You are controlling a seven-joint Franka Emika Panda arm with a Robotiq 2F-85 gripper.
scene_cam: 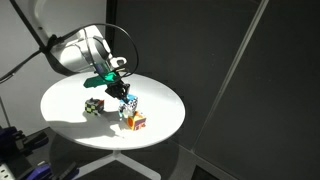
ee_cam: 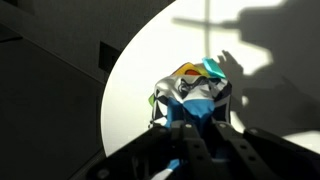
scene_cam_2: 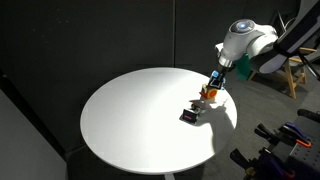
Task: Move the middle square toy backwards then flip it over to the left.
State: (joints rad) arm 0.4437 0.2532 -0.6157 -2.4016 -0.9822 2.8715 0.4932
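The middle square toy (ee_cam: 197, 102), a small cube with light blue and white faces, sits between my fingers in the wrist view. My gripper (ee_cam: 196, 113) is shut on it. In an exterior view the toy (scene_cam: 128, 103) shows just under my gripper (scene_cam: 123, 93), over the middle of the round table. In an exterior view my gripper (scene_cam_2: 213, 82) hangs near the table's far right side and the toy shows just under it. I cannot tell whether the toy rests on the table or hangs above it.
An orange, yellow and red cube (scene_cam: 137, 122) (scene_cam_2: 208, 94) (ee_cam: 188, 72) lies below and beside the held toy. A dark green, black and white cube (scene_cam: 93, 105) (scene_cam_2: 188, 115) (ee_cam: 157, 100) lies on its other side. Both cubes are on a round white table (scene_cam: 60, 100) (scene_cam_2: 130, 110).
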